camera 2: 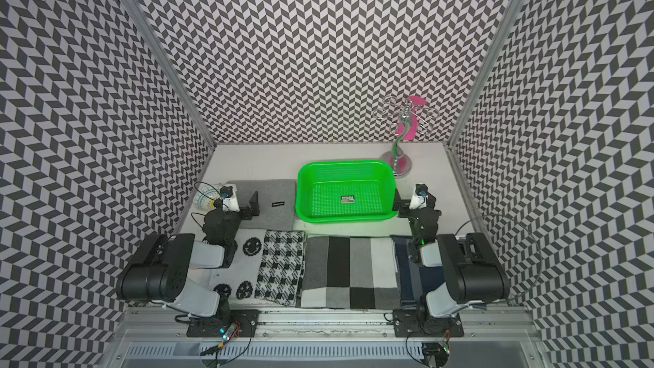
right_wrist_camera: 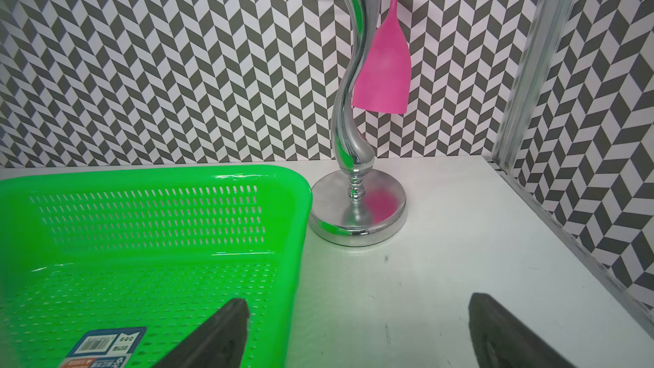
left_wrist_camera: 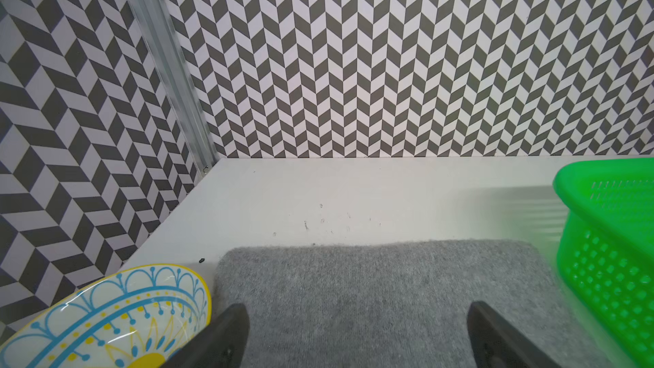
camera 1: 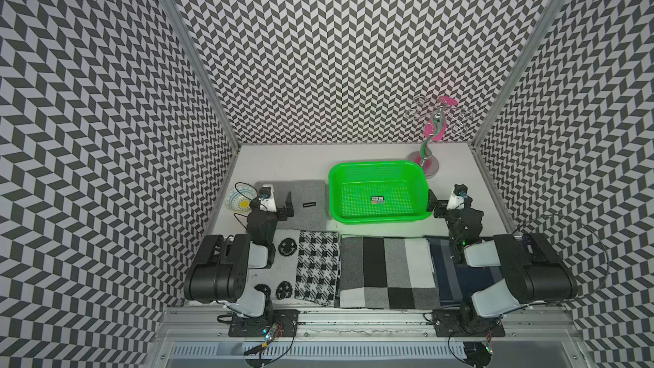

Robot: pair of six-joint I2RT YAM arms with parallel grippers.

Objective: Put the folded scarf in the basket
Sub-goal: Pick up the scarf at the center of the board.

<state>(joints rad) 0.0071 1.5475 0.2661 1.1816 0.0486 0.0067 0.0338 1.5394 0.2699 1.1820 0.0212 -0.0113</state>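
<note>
– Folded grey scarf (camera 1: 311, 191): where is it?
– Flat on the white table (camera 1: 283, 164), just beside the green basket (camera 1: 357, 192) on its left and outside it. A blue-and-yellow bowl (camera 1: 240, 200) sits on its other side.
– And the grippers?
– The left gripper (left_wrist_camera: 357, 334) is above the scarf, jaws wide apart and empty. I cannot tell if it touches. The right gripper (right_wrist_camera: 354, 331) straddles the basket's right wall, jaws apart, holding nothing.
– Inside the basket?
– A sticker (camera 1: 377, 200) on its floor.

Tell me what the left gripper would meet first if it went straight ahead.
Unclear, since it depends on the gripper's height. The folded gray scarf lies below the left gripper's open fingers; past it, bare table and the back wall. Height unclear.
</note>
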